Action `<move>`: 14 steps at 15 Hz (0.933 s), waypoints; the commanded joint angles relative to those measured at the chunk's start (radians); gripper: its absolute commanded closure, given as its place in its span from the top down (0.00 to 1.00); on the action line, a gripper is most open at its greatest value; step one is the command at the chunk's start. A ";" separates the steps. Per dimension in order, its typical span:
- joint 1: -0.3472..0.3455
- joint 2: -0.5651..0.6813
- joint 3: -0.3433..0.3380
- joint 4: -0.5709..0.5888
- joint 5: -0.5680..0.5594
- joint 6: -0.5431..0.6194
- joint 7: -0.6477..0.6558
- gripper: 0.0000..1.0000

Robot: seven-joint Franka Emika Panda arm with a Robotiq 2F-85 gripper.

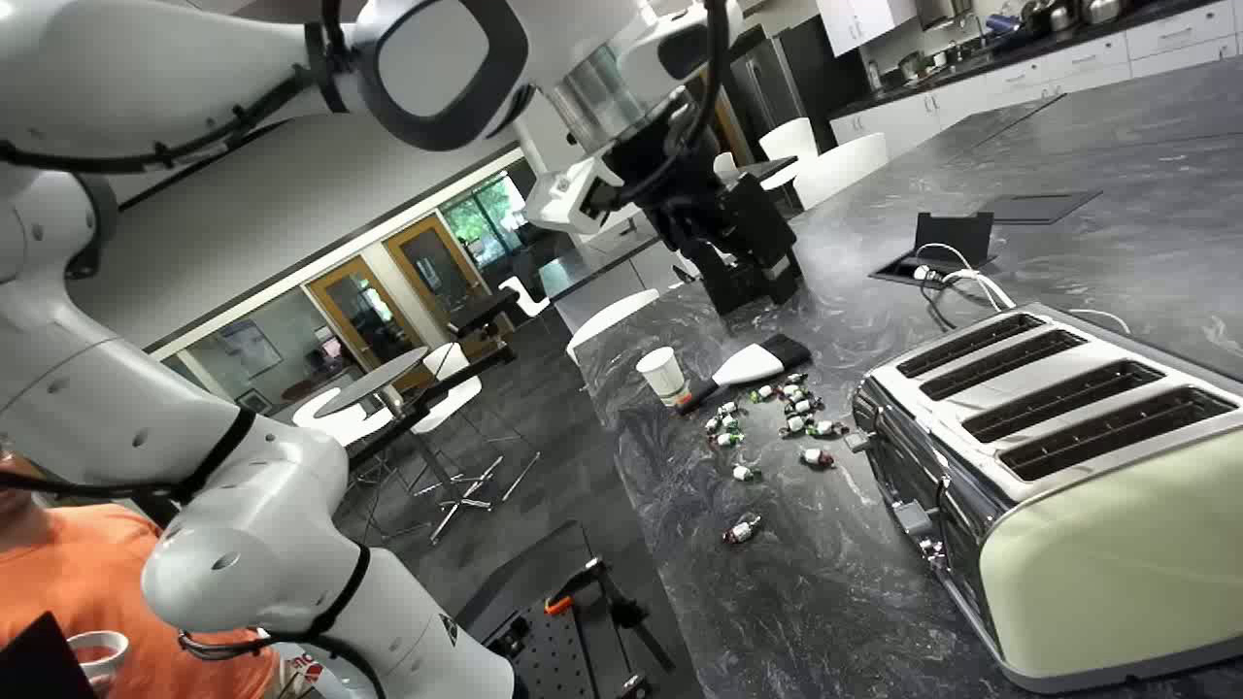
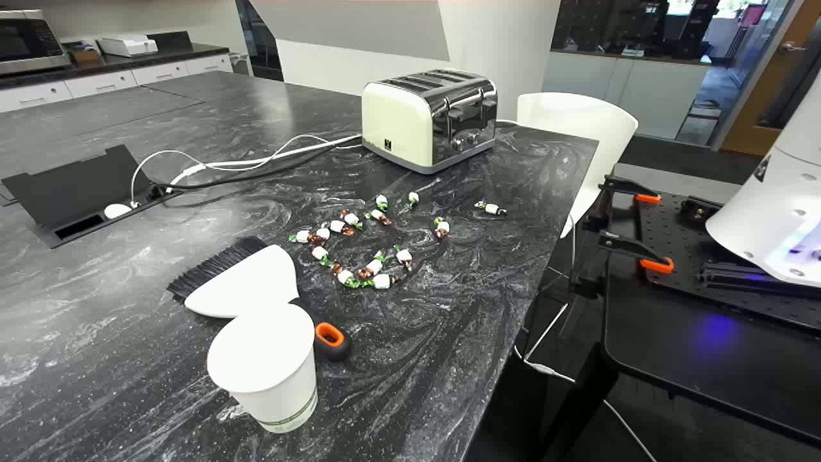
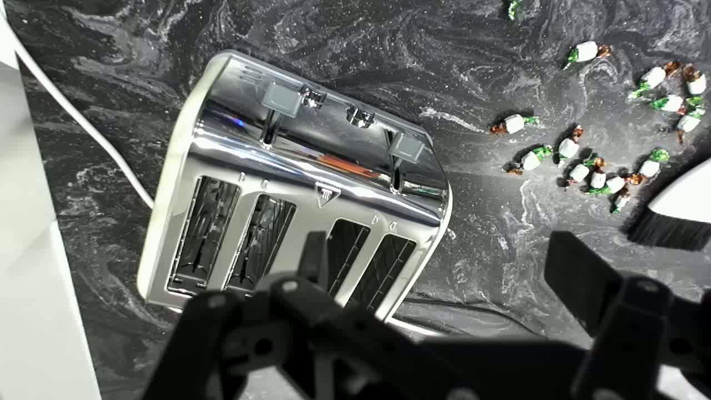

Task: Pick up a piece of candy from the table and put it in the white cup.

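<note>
Several wrapped candies with white middles and green and brown ends lie scattered on the dark grey table (image 1: 816, 602). A lone candy (image 1: 743, 529) lies nearer the table edge; it shows in an exterior view (image 2: 492, 208). Candies (image 3: 515, 123) also show at upper right in the wrist view. The white cup (image 1: 662, 377) stands upright near the table edge and shows large in an exterior view (image 2: 266, 372); it is out of the wrist view. My gripper (image 1: 755, 296) is open and empty above the table. In the wrist view its fingers (image 3: 439, 253) are wide apart, nothing between them.
A cream four-slot toaster (image 1: 1107, 563) stands beside the candies and lies under the left finger in the wrist view (image 3: 300, 189). A white brush (image 2: 247, 282) with black bristles lies beside the cup. A pop-up outlet (image 2: 83, 192) with cables sits in the table.
</note>
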 commanded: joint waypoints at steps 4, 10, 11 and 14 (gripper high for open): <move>-0.034 0.003 0.032 0.002 0.011 -0.004 -0.008 1.00; 0.000 -0.058 0.115 -0.129 -0.028 -0.045 -0.032 1.00; 0.013 -0.061 0.137 -0.157 -0.023 -0.034 -0.045 1.00; 0.070 -0.046 0.205 -0.237 0.022 0.029 -0.071 1.00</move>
